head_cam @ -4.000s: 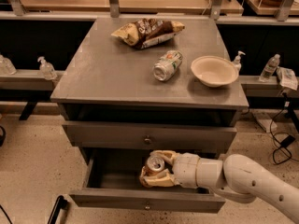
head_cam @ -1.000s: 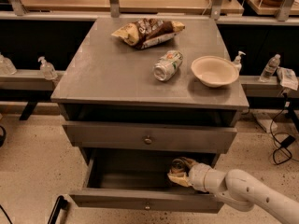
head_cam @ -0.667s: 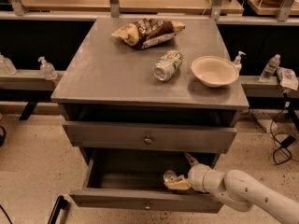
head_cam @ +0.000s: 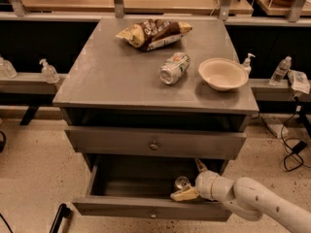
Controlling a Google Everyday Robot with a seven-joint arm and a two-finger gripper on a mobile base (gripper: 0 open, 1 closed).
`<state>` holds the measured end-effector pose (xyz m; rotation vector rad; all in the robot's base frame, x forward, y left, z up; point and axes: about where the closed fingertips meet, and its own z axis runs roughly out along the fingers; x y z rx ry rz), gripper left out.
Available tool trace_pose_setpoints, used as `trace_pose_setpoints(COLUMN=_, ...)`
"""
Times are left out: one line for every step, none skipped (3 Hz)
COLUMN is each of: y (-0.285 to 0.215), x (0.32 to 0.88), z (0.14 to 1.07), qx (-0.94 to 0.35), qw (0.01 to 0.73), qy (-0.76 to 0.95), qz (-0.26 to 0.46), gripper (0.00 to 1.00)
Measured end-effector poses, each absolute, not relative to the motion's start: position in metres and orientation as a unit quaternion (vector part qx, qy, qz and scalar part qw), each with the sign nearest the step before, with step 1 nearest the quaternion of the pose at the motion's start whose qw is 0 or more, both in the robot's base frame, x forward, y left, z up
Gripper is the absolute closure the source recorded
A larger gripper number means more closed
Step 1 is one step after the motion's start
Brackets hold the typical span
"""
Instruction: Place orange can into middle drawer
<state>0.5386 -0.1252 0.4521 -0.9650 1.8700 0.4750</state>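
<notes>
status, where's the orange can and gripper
Gripper inside the open middle drawer, jaws open. Orange can in the drawer at the jaws, only its top showing. Nothing blocking.

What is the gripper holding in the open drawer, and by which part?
Apparently nothing: the two-finger gripper in the open grey middle drawer has spread fingers, and the small orange can sits loose between them.

My gripper (head_cam: 189, 180) is sitting spread at the right end of the middle drawer (head_cam: 121, 207), the orange can (head_cam: 181, 182) crowding it; leftward, room is lying free.
</notes>
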Motion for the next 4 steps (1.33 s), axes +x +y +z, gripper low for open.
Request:
trace_pose_setpoints(y=-0.129, x=0.536, z=0.461, qx=-0.378, qw=0.492, qy=0.757, qz=0.202, gripper=0.14)
trace_pose_setpoints(y=-0.143, x=0.525, z=0.475, qx=-0.360, qw=0.509, qy=0.756, qz=0.200, gripper=0.36)
trace_pose_setpoints(y=-0.168, x=0.504, z=0.490, qx=-0.337, qw=0.517, qy=0.765, qz=0.184, gripper=0.25)
trace_pose_setpoints(y=-0.219, x=0.466, z=0.509, qx=-0.300, qw=0.520, qy=0.788, qz=0.140, gripper=0.10)
